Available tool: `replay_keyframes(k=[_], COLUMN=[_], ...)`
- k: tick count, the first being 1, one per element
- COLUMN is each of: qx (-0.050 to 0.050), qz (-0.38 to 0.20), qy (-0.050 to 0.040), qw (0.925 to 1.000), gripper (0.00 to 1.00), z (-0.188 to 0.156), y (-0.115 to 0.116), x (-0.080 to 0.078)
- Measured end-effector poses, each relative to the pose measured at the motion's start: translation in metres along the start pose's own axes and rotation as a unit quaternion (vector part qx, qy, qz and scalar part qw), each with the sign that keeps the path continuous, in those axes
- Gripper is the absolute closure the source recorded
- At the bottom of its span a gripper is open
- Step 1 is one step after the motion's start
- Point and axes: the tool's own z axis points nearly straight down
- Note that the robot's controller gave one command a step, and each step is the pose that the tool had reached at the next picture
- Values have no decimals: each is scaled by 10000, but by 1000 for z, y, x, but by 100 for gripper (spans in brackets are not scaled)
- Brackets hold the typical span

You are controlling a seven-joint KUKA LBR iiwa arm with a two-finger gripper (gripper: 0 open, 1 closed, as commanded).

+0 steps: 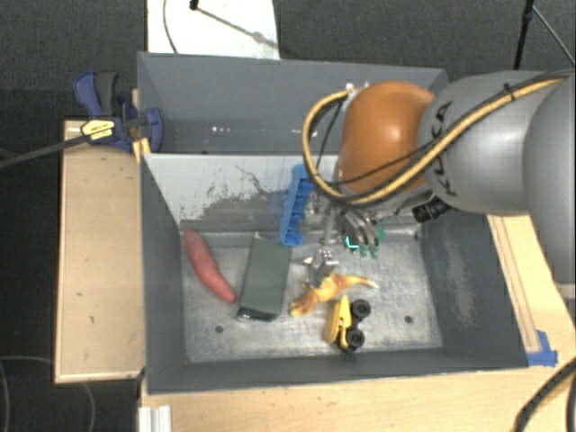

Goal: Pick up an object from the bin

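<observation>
Gripper (pixel 322 261): low in bin (pixel 405 306), just above yellow curl (pixel 329 292). Grip state: cannot tell. Step, judged: approach. Next: descend, close on curl.

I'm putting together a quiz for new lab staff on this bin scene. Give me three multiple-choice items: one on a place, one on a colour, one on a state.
1. Where in the bin does the long pink thing lie?
A) on the left of the floor
B) on the right of the floor
C) on the rim

2. What colour are the wheels of the yellow toy?
A) white
B) black
C) red

3. How does the blue ribbed piece sit?
A) flat at the front
B) leaning up against the back wall
C) hanging over the rim

Answers:
1 A: it lies at the view's left, beside the dark flat block.
2 B: two black wheels show on the toy's right side.
3 B: its upper end rests on the back wall, next to the gripper.
</observation>
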Motion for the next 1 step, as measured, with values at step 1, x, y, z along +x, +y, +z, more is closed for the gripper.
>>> replay_keyframes(k=[1], qx=[-3], qz=[7], qy=[-28], qw=[10000], gripper=[0], z=[-3], y=[0], x=[-1])
